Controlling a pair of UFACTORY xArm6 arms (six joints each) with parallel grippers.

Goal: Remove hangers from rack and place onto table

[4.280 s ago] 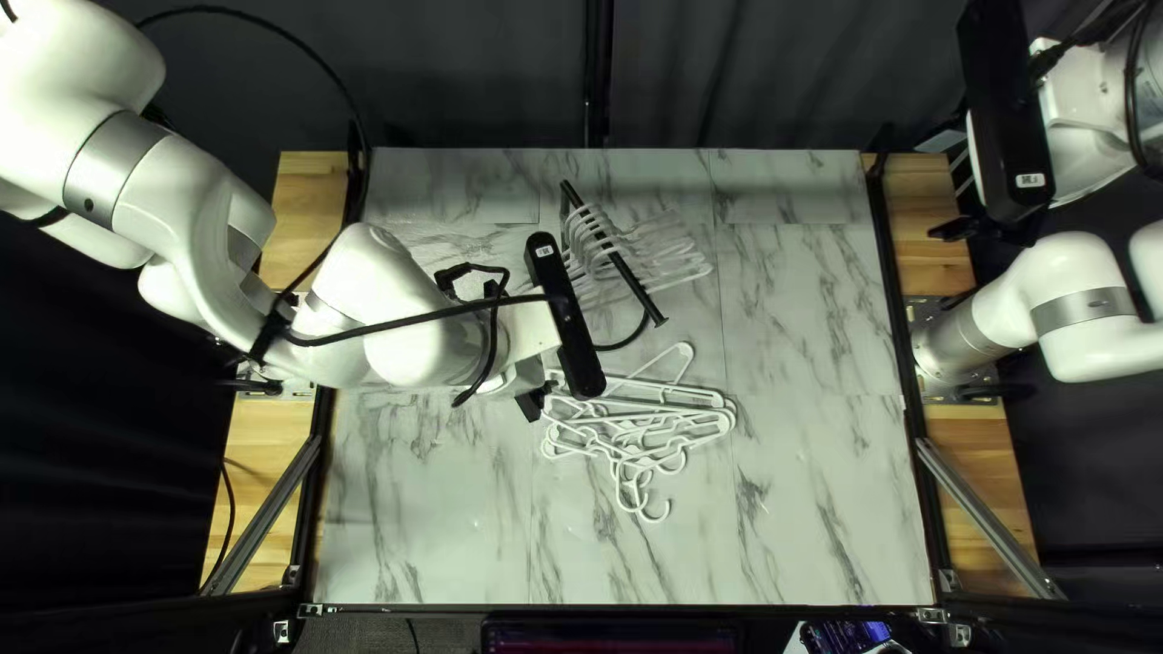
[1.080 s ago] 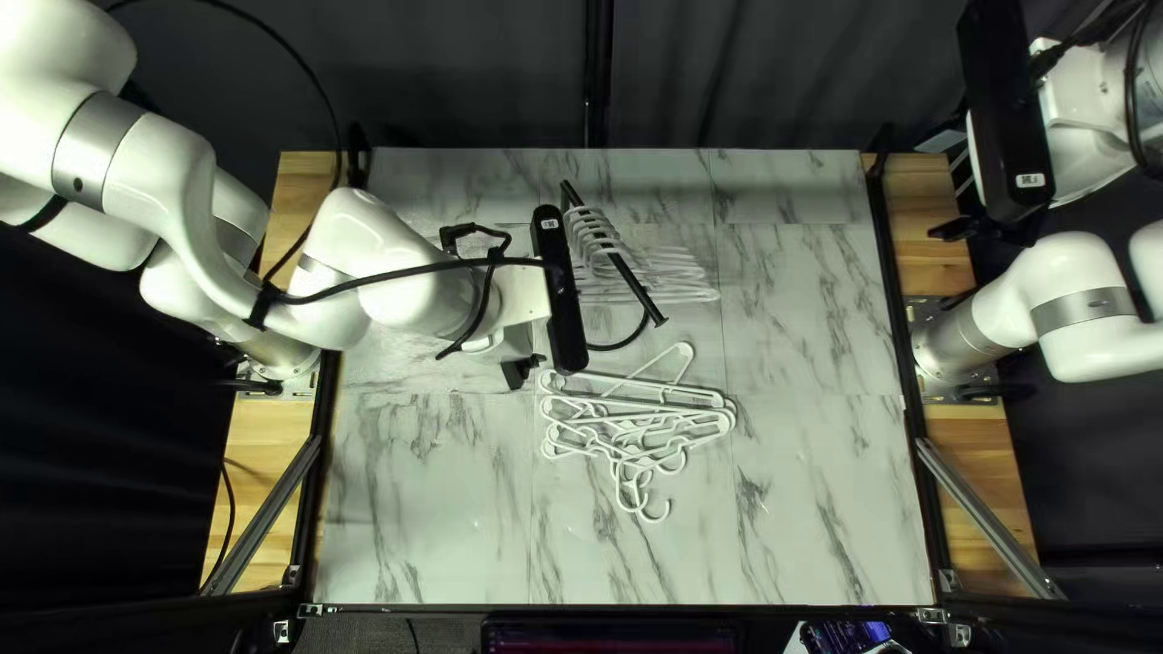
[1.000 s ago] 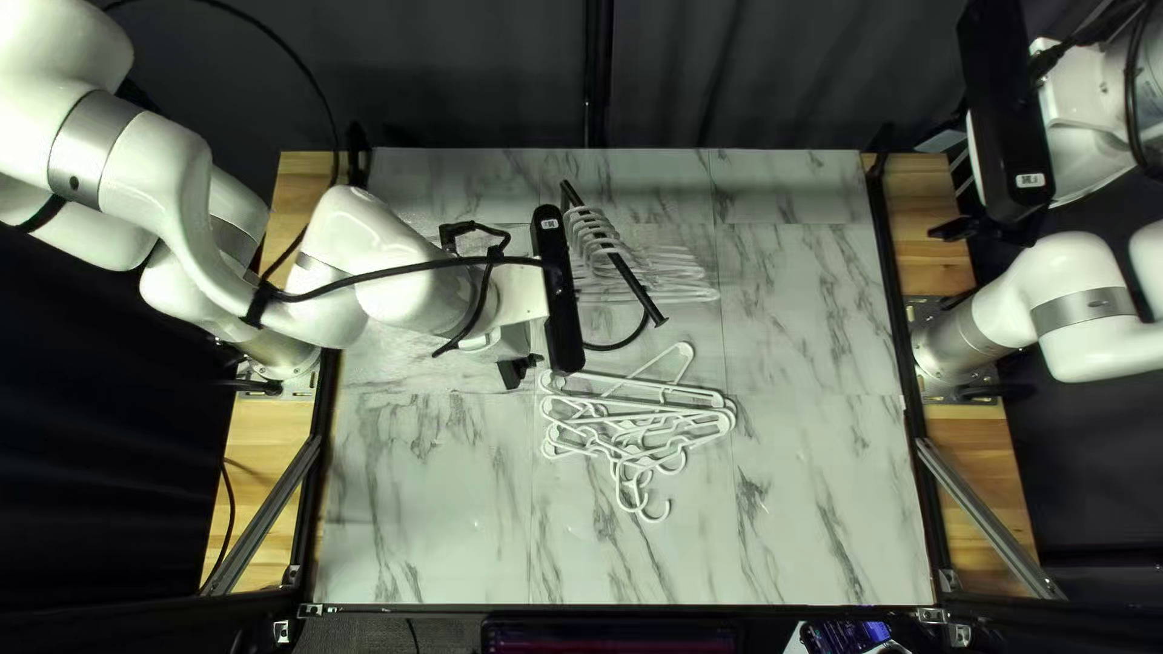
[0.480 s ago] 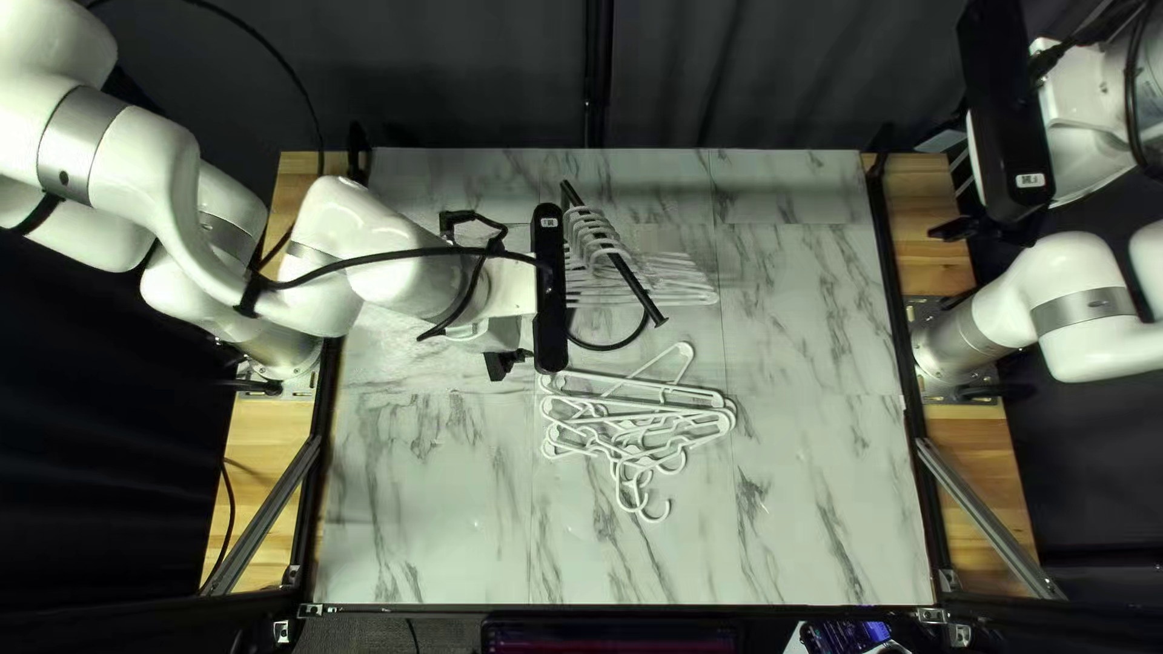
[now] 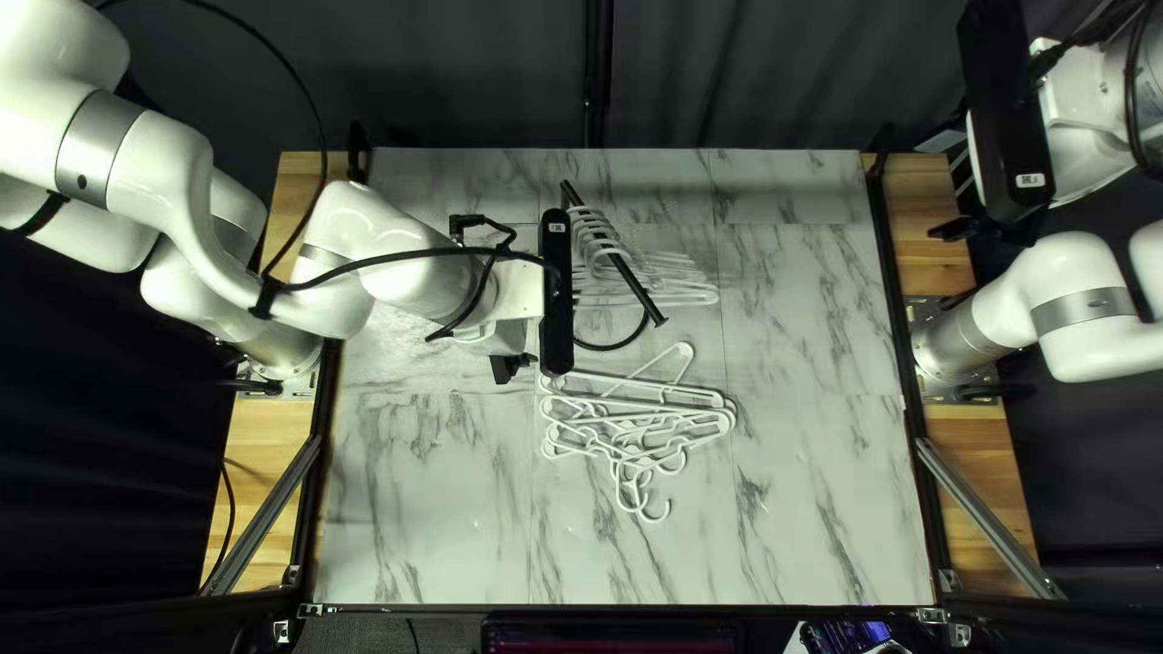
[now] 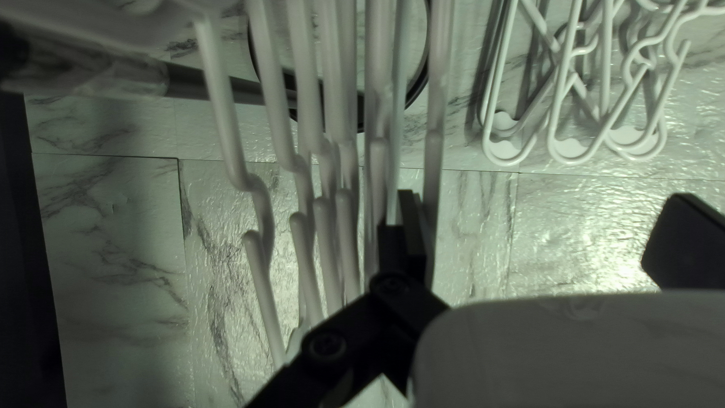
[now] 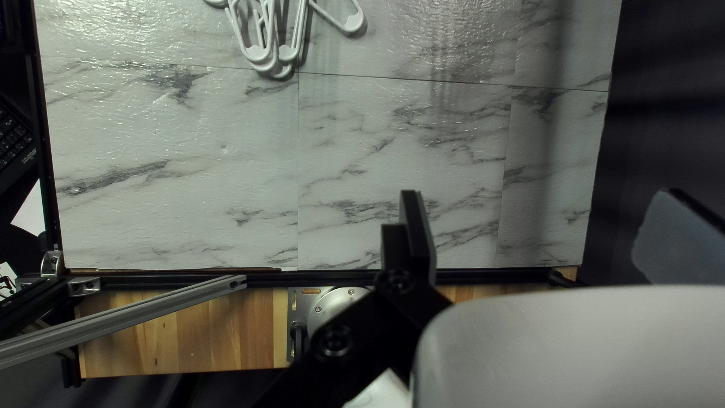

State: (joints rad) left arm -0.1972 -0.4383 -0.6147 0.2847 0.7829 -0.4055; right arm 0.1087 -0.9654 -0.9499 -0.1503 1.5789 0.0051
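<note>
Our left gripper (image 6: 544,215) and right gripper (image 7: 542,215) stand wide. We should pinch only the outer hanger (image 6: 433,166), on the rack (image 5: 636,288) at the table's (image 5: 812,485) twelve o'clock, and lift before drawing back.

A dark curtain (image 5: 485,85) hangs at twelve o'clock beyond the marbled bench (image 5: 812,485); wooden boards (image 5: 264,439) flank it at nine and three o'clock, and pale light (image 6: 585,245) glints off its surface.
</note>
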